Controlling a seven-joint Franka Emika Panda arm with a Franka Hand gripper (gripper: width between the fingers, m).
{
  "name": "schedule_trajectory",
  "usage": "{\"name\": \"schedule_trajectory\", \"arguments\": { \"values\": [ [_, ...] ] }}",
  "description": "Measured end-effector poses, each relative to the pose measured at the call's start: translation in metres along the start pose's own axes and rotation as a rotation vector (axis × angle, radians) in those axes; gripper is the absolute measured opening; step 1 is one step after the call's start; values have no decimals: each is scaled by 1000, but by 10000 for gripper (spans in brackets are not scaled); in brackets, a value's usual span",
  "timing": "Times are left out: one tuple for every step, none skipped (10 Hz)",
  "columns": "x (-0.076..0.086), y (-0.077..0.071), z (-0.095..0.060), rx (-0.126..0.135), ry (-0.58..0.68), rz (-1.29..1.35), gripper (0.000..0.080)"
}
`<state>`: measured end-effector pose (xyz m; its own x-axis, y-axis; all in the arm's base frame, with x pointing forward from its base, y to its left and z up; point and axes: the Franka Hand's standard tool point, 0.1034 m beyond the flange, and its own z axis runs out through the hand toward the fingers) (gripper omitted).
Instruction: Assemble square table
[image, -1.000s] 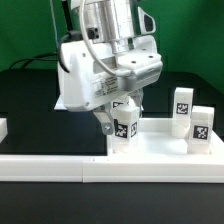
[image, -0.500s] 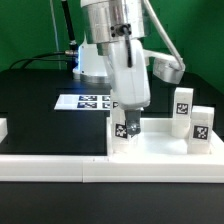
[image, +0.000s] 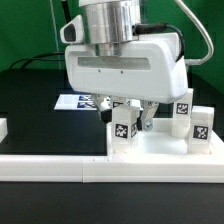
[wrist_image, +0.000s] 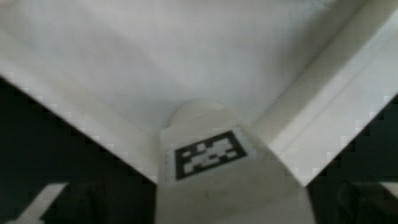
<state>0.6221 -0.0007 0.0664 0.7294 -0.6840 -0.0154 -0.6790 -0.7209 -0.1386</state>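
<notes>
The white square tabletop (image: 165, 146) lies on the black table, behind the front rail. One white tagged leg (image: 124, 130) stands upright at its corner toward the exterior view's left. My gripper (image: 128, 120) hangs straight over this leg, broad side to the camera, with a dark finger on each side of it. In the wrist view the leg (wrist_image: 217, 165) fills the middle over the tabletop (wrist_image: 143, 70). The gripper (wrist_image: 199, 212) has its fingers far out at the picture's corners, with gaps to the leg. Two more legs (image: 183, 108) (image: 200, 126) stand at the exterior view's right.
The marker board (image: 82, 101) lies flat behind the gripper. The long white border rail (image: 60, 166) runs along the front. A small white block (image: 3, 128) sits at the exterior view's left edge.
The gripper has turned about its vertical axis above the leg, from angled, through edge-on, to broad side on. The leg stays at the tabletop corner.
</notes>
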Motion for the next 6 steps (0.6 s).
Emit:
{"name": "schedule_trajectory", "arguments": {
  "values": [
    [1, 0, 0, 2, 7, -60, 649],
    [2, 0, 0, 2, 7, -49, 623],
    [2, 0, 0, 2, 7, -27, 623],
    [2, 0, 0, 2, 7, -15, 442],
    [2, 0, 0, 3, 7, 79, 442],
    [2, 0, 0, 3, 7, 144, 288]
  ]
}}
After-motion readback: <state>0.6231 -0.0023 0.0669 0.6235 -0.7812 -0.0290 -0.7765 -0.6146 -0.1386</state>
